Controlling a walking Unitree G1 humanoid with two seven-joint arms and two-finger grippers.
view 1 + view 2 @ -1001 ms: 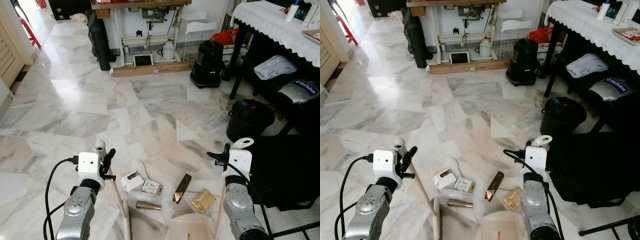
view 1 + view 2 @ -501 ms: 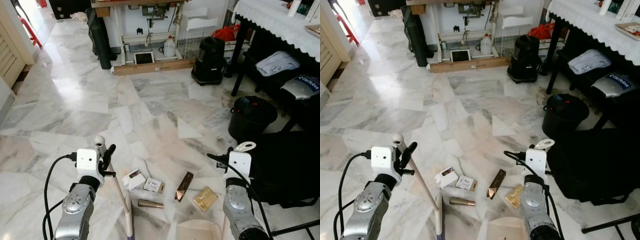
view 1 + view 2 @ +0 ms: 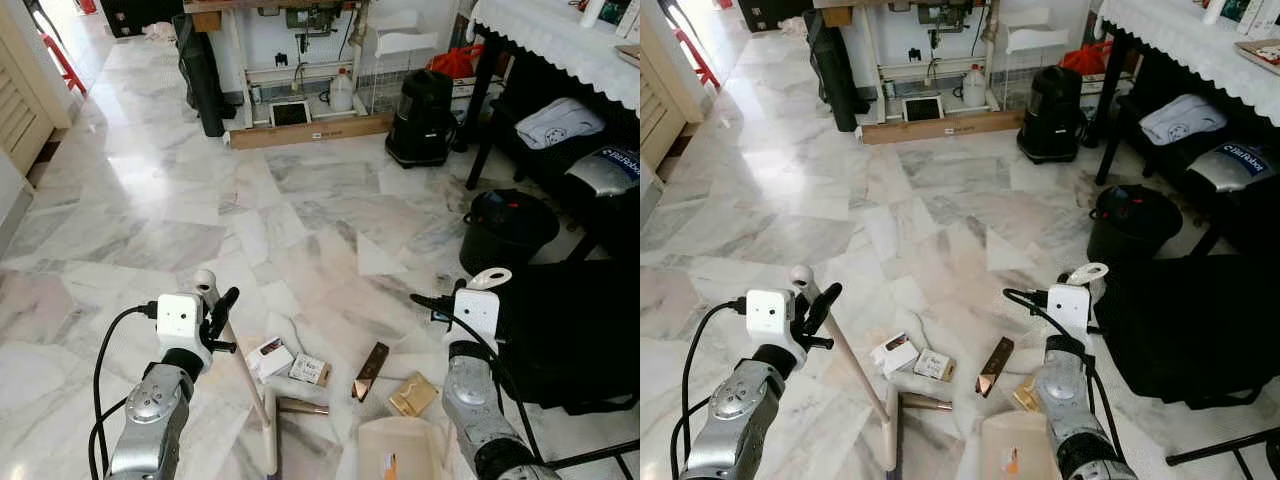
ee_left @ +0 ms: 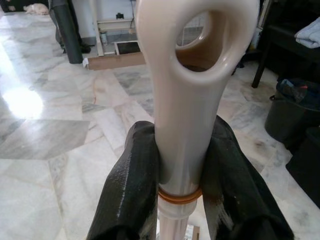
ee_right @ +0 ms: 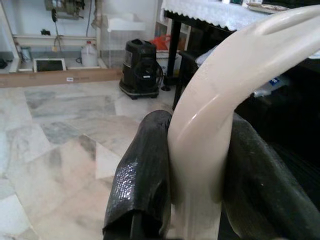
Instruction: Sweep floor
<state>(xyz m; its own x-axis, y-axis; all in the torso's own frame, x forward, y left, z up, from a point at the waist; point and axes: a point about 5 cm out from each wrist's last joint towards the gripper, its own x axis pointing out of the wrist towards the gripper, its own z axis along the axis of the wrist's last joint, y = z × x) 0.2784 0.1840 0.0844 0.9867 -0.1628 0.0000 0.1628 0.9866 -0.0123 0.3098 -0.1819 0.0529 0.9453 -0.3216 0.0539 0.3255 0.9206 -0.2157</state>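
My left gripper [image 3: 214, 312] is shut on the cream broom handle [image 3: 241, 374] just below its ring end [image 4: 197, 40]. The broom's foot [image 3: 270, 448] rests on the marble floor beside a brown tube [image 3: 300, 406]. My right gripper [image 5: 197, 170] is shut on the cream dustpan handle [image 3: 489, 279]. The dustpan [image 3: 395, 450] lies low at the front with an orange scrap inside. Litter lies between the two: a white box [image 3: 268, 357], a small carton [image 3: 310, 370], a dark bar [image 3: 370, 368] and a gold packet [image 3: 413, 394].
A black bin [image 3: 510, 230] and a large black bag [image 3: 570, 330] stand close on the right. Beyond them are a cloth-covered table [image 3: 560, 40] and a black appliance [image 3: 422, 122]. A wooden plank [image 3: 310, 132] lies under the far workbench. Open marble floor spreads ahead and left.
The broom's foot has slid right, closer to the brown tube. The dustpan has come a little further into view. The camera has shifted slightly; the litter has stayed put.
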